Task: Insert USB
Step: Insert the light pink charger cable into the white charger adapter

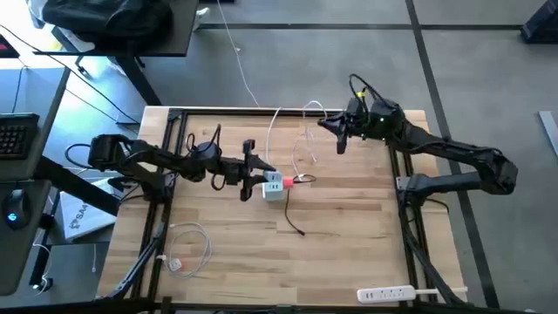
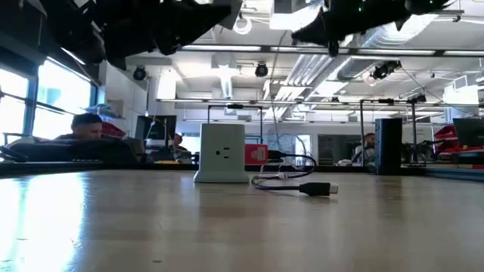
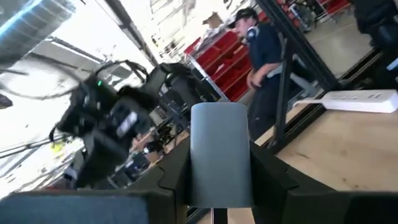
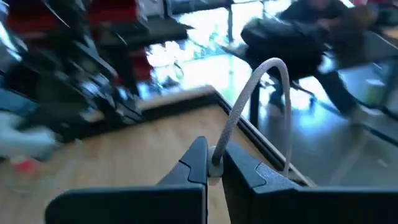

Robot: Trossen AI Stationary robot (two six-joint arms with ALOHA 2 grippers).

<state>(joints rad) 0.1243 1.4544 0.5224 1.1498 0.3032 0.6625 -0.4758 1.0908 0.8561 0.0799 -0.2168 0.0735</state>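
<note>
The white charger cube (image 1: 275,188) (image 2: 220,151) stands on the wooden table near its middle. The red-pink USB (image 1: 290,181) (image 2: 255,153) sits right against the cube's right side. Whether it is in a port does not show. Its thin black cable (image 1: 293,215) trails toward the near edge and ends in a dark plug (image 2: 318,189) lying on the table. My left gripper (image 1: 250,170) hovers above and just left of the cube with its fingers closed on a pale grey-white block. My right gripper (image 1: 340,135) (image 4: 214,167) is raised at the far right, shut on a white cable (image 4: 249,106). My right gripper pinches the white cable (image 4: 217,155) between its two fingertips. From the tips the cable arches up and over in a slack loop, clear of the table at the hold.
A coiled white cable (image 1: 187,246) lies at the near left and a white power strip (image 1: 385,294) at the near right corner. Thin white cable loops (image 1: 307,148) lie between the cube and my right gripper. Dark frame rails (image 1: 166,174) border the table. People are in the room beyond.
</note>
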